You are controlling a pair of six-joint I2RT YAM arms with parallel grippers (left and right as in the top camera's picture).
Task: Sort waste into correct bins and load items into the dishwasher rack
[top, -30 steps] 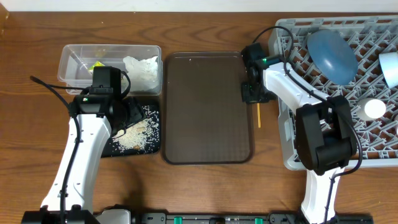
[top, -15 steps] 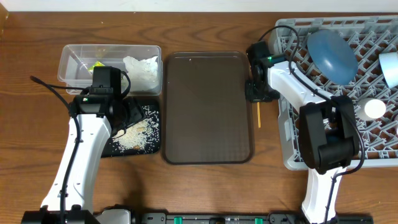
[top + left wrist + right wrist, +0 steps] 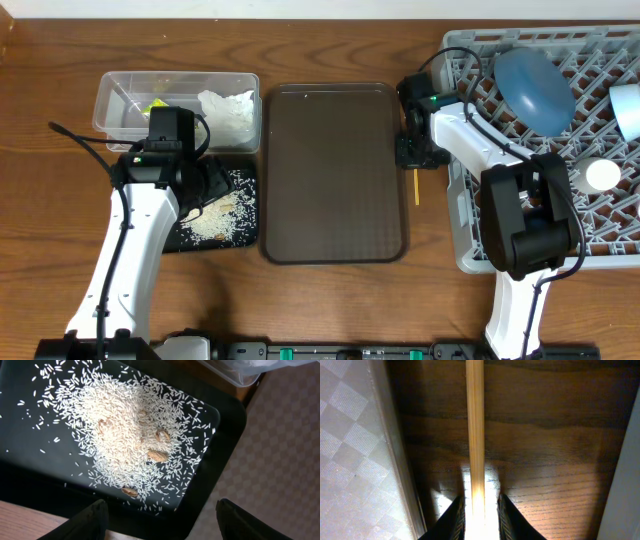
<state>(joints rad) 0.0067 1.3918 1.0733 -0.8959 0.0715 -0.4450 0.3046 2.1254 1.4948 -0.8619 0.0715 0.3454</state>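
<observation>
A single wooden chopstick [image 3: 416, 187] lies on the table between the brown tray and the dishwasher rack [image 3: 600, 250]. My right gripper [image 3: 414, 160] is down over its far end. In the right wrist view the chopstick [image 3: 475, 420] runs between the fingertips, and the right gripper [image 3: 480, 502] is open only narrowly, with slim lit gaps on both sides. My left gripper [image 3: 167, 525] is open above the black tray [image 3: 227, 425] and its pile of rice scraps [image 3: 130, 425]. The clear tub [image 3: 120, 105] holds the snack wrapper [image 3: 157, 104] and the tissue [image 3: 228, 110].
The brown serving tray [image 3: 335, 170] fills the middle of the table. In the rack are a dark-blue plate [image 3: 535, 85], a pale cup [image 3: 627, 110] and a white round dish [image 3: 603, 175]. The rack's grey wall stands close to the right of the chopstick.
My right gripper has shifted slightly right and lined up over the chopstick, which has stayed in place. The left arm has not moved.
</observation>
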